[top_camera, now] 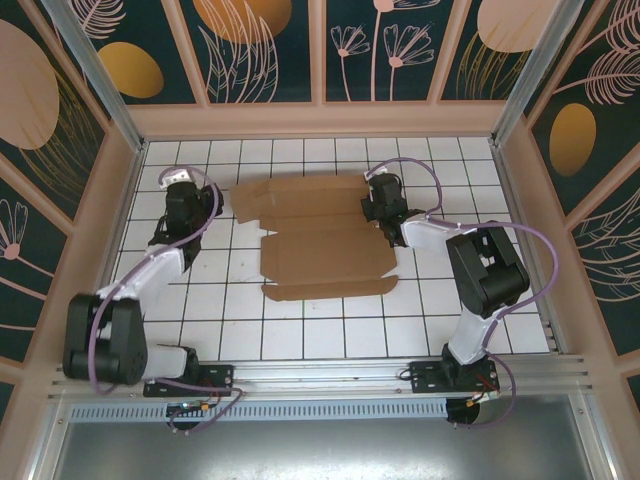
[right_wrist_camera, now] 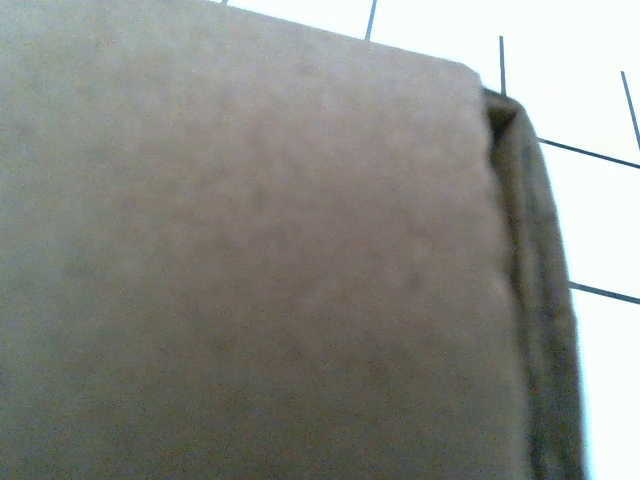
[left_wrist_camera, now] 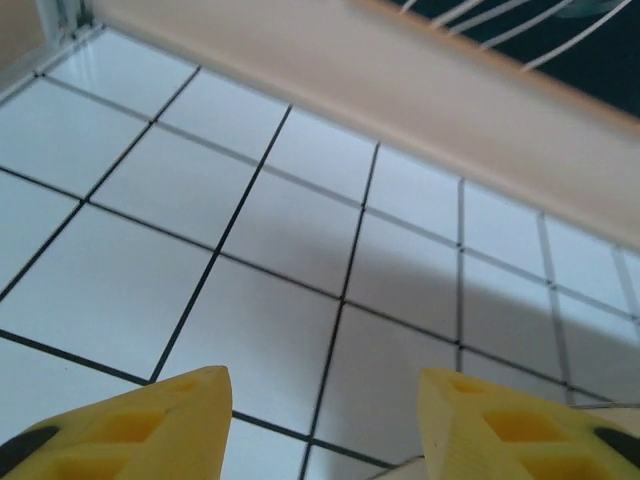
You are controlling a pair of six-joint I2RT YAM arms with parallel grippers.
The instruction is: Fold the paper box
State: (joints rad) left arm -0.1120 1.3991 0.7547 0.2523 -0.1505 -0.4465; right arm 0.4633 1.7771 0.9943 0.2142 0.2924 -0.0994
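Bright, even overhead light. Faint soft shadow on worktop (left_wrist_camera: pixel 420 290) tiles, left wrist view. Close-up paper box (right_wrist_camera: pixel 250 260) blurred, grainy.

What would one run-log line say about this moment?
paper box: unfolded sheet on table | left gripper: open, empty, beside box's left end | right gripper: shut, over box's right side, hold unclear

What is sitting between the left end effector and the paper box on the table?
Nothing visible. The left end effector is open, off the left edge of the flat paper box, and the gap between them holds just white tiles.
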